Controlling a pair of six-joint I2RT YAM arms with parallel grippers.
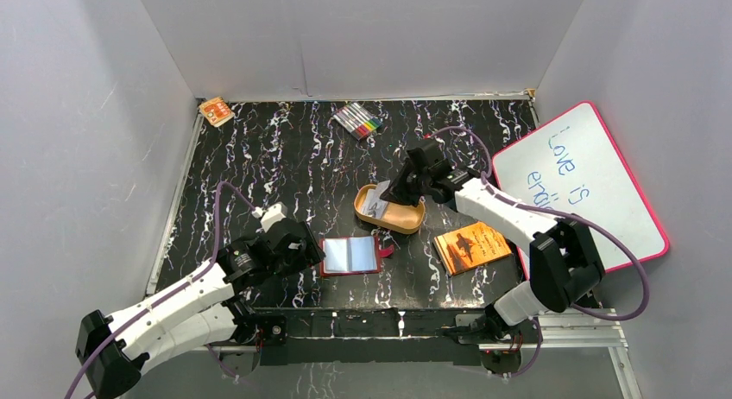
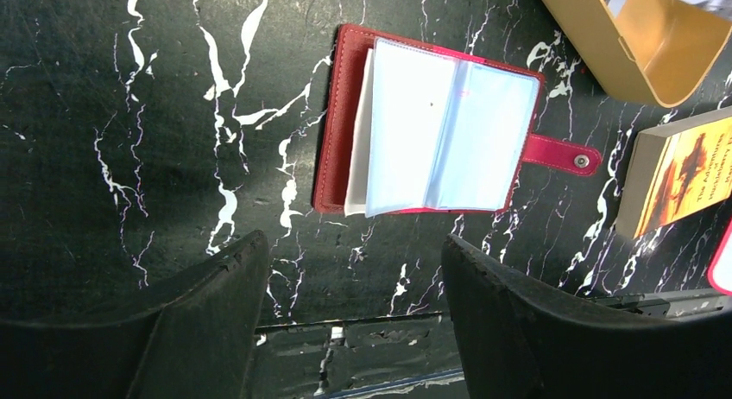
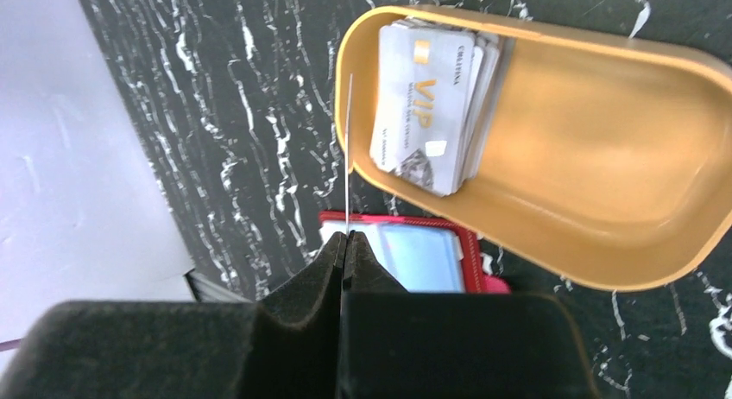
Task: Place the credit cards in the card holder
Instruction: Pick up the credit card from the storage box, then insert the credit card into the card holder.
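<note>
Black marble with white veins covers the table (image 1: 259, 157), boxed in by plain grey walls. On it the card holder (image 1: 350, 255) lies open and flat, its pale-blue sleeves facing up and its long axis running left to right across the near middle. Just beyond it and to its right sits the orange tray (image 1: 406, 219), with a stack of credit cards (image 3: 432, 105) leaning in one end. An orange-brown book (image 1: 470, 246) lies to the right of both.

The right gripper (image 3: 345, 243) hangs over the tray with its fingers pressed together on a single card (image 3: 349, 157), which shows in the right wrist view only as a thin edge rising from the fingertips. Past that edge, the red holder lies on the near side of the tray, so the carry is a short one toward the arms' bases and slightly left.

The left gripper (image 2: 354, 252) hovers just left of the holder with its fingers spread wide and nothing between them; the open sleeves sit straight ahead of the gap. It is the nearer arm and looks placed to steady the holder. The card must probably turn from upright to nearly flat and line up with a sleeve mouth, though which side the sleeves open on cannot be told.
</note>
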